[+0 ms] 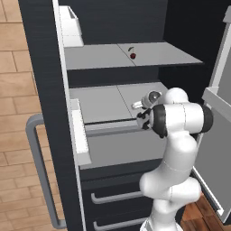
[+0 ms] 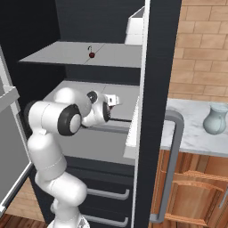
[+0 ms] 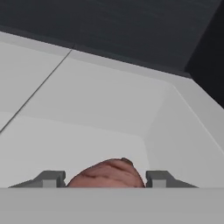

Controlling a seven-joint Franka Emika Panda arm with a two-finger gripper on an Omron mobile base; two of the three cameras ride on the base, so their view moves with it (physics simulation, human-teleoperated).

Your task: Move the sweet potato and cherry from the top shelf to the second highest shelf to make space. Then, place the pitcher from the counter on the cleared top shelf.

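Reaching over the second highest shelf [image 1: 101,103] at mid-frame, the arm's gripper [image 3: 105,179] has its fingers set either side of the sweet potato [image 3: 107,175], touching or nearly so; I cannot tell whether they clamp it. On the tabletop [image 2: 189,127] at right stands the pitcher [image 2: 214,119]. The cherry [image 1: 133,55] sits on the top shelf [image 1: 97,56], upper centre.

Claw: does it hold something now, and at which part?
The claw holds the sweet potato, its two fingertips pressed against opposite sides, above the lower shelf.
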